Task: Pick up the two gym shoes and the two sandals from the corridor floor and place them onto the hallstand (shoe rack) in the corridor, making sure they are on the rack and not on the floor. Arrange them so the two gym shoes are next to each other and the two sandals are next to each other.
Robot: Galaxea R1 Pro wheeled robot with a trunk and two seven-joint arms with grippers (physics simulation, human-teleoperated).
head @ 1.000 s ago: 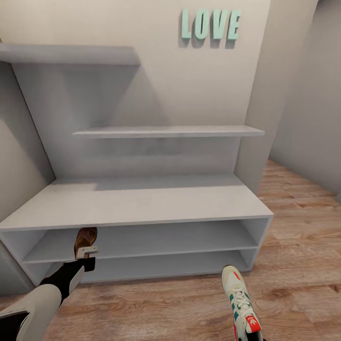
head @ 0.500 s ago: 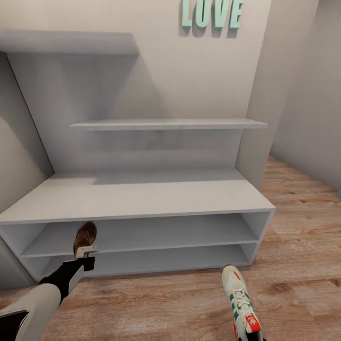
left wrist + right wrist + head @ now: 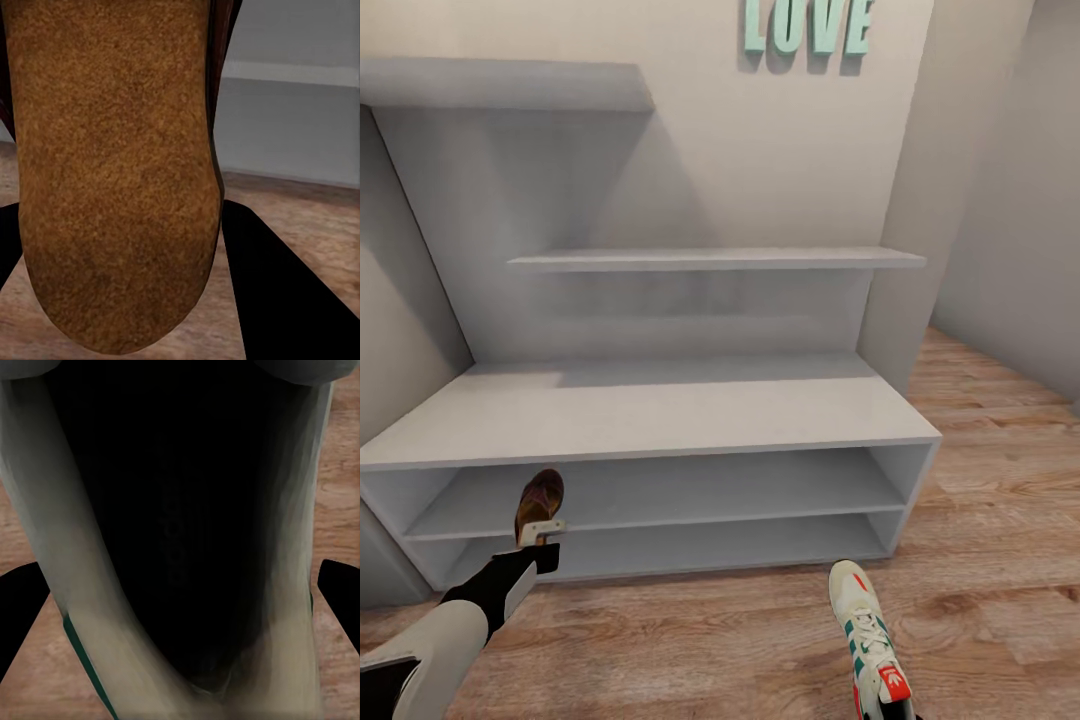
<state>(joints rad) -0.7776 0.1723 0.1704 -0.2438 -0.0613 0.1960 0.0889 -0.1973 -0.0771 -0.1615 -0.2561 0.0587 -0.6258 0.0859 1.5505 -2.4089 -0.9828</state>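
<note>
Sandal (image 3: 540, 497) clamped in left gripper (image 3: 542, 530), at hallstand's (image 3: 660, 415) seven o'clock.
Gym shoe (image 3: 870, 635) at five o'clock, gripped by right gripper (image 3: 180, 585) above corridor floor (image 3: 980, 480).

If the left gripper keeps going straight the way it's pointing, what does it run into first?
Probably the shoe rack. The left gripper holds a sandal pointing toward the rack's open upper shelf, so the sandal's tip would likely enter there first, though depth is hard to judge.

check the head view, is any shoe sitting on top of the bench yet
No, the hallstand bench top is bare; the sandal is held in the left claw.
</note>
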